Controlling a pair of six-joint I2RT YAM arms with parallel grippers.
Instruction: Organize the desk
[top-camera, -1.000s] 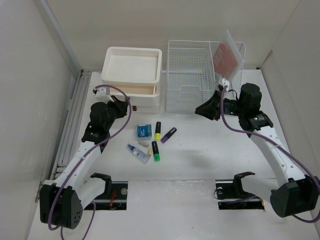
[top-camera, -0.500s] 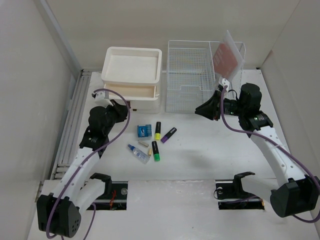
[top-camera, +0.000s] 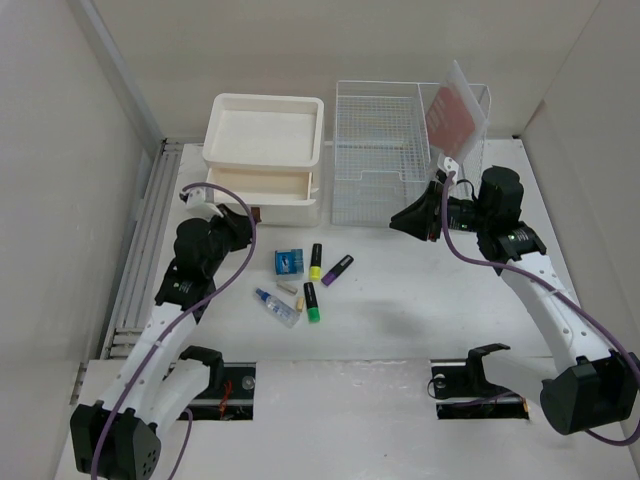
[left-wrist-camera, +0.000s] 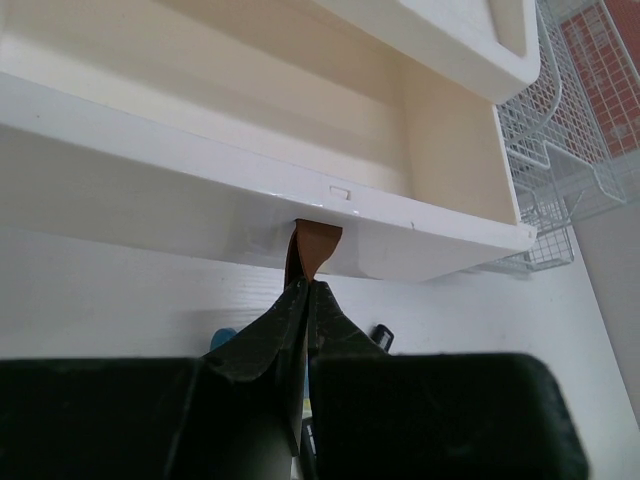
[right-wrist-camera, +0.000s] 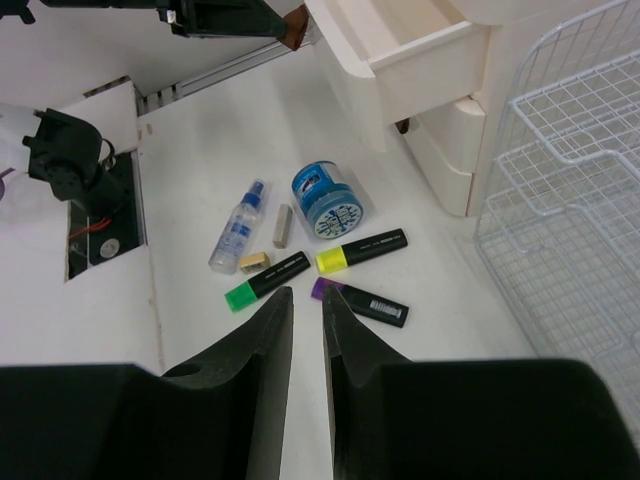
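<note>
The white desk (top-camera: 420, 300) has a grey rail (top-camera: 145, 240) along its left edge. My left gripper (top-camera: 250, 215) is shut on the brown pull tab (left-wrist-camera: 312, 248) of the cream drawer box's upper drawer (top-camera: 262, 186), which stands pulled out and looks empty inside (left-wrist-camera: 300, 90). My right gripper (top-camera: 397, 222) hangs open and empty above the desk beside the wire rack; in its wrist view the fingertips (right-wrist-camera: 303, 296) hover over the loose items. A blue round tin (top-camera: 289, 261), yellow (top-camera: 315, 262), purple (top-camera: 337, 270) and green (top-camera: 312, 302) highlighters and a small clear bottle (top-camera: 276, 306) lie on the desk.
The cream drawer box with a tray top (top-camera: 265, 130) stands at the back left. The white wire-mesh rack (top-camera: 385, 150) stands to its right and holds a red folder (top-camera: 452, 115). Two small beige pieces (right-wrist-camera: 283, 225) lie by the bottle (right-wrist-camera: 236, 228).
My left gripper has drawn back toward the near left with the tab, and the upper drawer has slid further out. The right arm has not moved.
</note>
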